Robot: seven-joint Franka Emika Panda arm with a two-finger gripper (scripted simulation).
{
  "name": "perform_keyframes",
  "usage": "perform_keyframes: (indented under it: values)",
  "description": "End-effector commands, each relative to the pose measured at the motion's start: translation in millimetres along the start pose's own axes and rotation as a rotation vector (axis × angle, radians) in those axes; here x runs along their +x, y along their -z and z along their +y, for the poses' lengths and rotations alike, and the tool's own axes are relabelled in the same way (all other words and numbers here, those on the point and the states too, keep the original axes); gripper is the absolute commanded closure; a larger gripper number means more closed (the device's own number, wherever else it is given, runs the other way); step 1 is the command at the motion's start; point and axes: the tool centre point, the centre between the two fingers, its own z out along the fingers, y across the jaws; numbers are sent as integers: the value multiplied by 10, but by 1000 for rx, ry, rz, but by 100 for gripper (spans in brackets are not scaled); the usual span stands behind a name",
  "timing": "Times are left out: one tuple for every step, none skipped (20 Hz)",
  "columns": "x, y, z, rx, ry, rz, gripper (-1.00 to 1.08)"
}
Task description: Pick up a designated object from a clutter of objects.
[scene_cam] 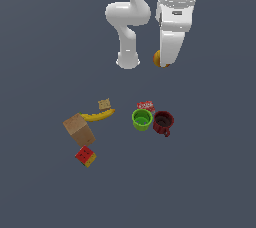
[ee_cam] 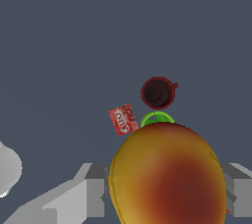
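The gripper (ee_cam: pixel 165 193) is closed around the peach (ee_cam: pixel 167 174), fingers (ee_cam: pixel 91 191) pressing both sides so it cannot roll free; it seems lifted above the small red box (ee_cam: pixel 122 119), green cup (scene_cam: pixel 142 119) and red mug (scene_cam: pixel 163 122).

Simulated scene, flat featureless grey floor (scene_cam: pixel 45 47)

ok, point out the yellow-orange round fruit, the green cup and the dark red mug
yellow-orange round fruit with red blotches (ee_cam: pixel 167 174): wrist view, its front skin, between the tool's fingers.
green cup (scene_cam: pixel 142 119): exterior view, inside its opening.
dark red mug (scene_cam: pixel 163 121): exterior view, its dark interior.
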Motion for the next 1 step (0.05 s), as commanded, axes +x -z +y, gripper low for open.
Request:
perform_keyframes:
  values:
    - [-12, 27, -8, 0, 0, 0, 108]
